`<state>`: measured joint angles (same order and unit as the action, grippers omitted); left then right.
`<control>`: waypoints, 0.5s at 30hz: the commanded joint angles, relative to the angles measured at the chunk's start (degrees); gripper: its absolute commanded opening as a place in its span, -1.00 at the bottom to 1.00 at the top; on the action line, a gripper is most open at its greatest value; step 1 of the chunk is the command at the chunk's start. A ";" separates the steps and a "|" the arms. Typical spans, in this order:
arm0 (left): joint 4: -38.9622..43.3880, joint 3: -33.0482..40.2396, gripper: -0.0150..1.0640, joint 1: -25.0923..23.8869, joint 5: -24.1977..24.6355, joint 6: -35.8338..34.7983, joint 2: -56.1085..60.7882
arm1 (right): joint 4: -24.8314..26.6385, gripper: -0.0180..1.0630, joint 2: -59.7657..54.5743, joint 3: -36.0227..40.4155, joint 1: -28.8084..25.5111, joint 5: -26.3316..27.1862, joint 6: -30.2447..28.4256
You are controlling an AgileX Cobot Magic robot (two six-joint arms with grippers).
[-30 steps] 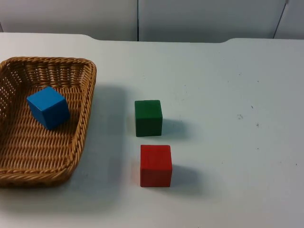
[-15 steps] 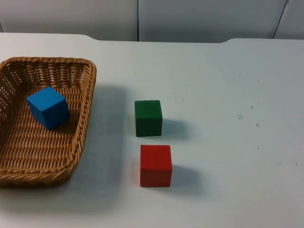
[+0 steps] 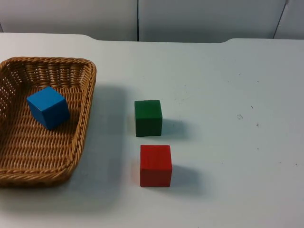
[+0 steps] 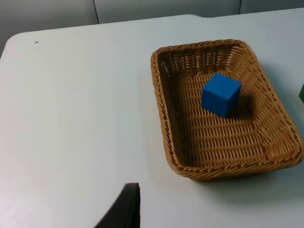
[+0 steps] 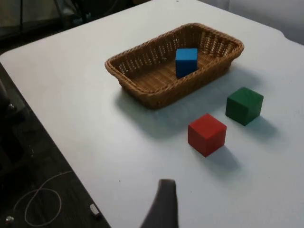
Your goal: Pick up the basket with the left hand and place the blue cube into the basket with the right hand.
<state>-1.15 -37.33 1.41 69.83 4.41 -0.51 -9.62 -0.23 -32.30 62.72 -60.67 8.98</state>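
No readable text, label, brand, number or sign on anything in view.

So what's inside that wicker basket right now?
One blue cube lies in the basket, tilted against the woven floor beside the wall that faces the green cube. Nothing else lies on the visible floor; the weave under the cube is covered.

Left gripper [image 4: 124,209]: one black fingertip seen from its own wrist camera, raised well above the white surface, touching nothing. Right gripper [image 5: 161,205]: one dark fingertip seen from its own wrist camera, likewise held high and free of contact. Both arms drawn back and waiting.
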 commanded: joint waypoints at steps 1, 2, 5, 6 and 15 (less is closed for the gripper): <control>0.69 0.10 0.98 0.35 0.14 -0.52 0.51 | -1.33 0.39 0.23 1.06 -0.22 -1.65 -1.08; 0.69 0.10 0.98 0.35 0.14 -0.52 0.51 | -1.33 0.39 0.23 1.06 -0.22 -1.65 -1.08; 1.72 0.10 0.98 0.35 0.14 -0.52 0.51 | -2.08 0.39 0.23 3.18 -0.22 -0.95 -1.86; 1.72 0.10 0.98 0.35 0.14 -0.52 0.51 | -1.96 0.39 0.23 3.16 -0.22 -0.95 -2.09; 1.91 1.22 0.98 0.35 0.14 0.72 0.51 | -2.07 0.39 0.23 3.16 -0.22 -0.95 -1.97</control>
<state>0.72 -36.76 1.41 69.83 4.75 -0.51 -11.42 -0.23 -29.53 62.72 -62.24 7.48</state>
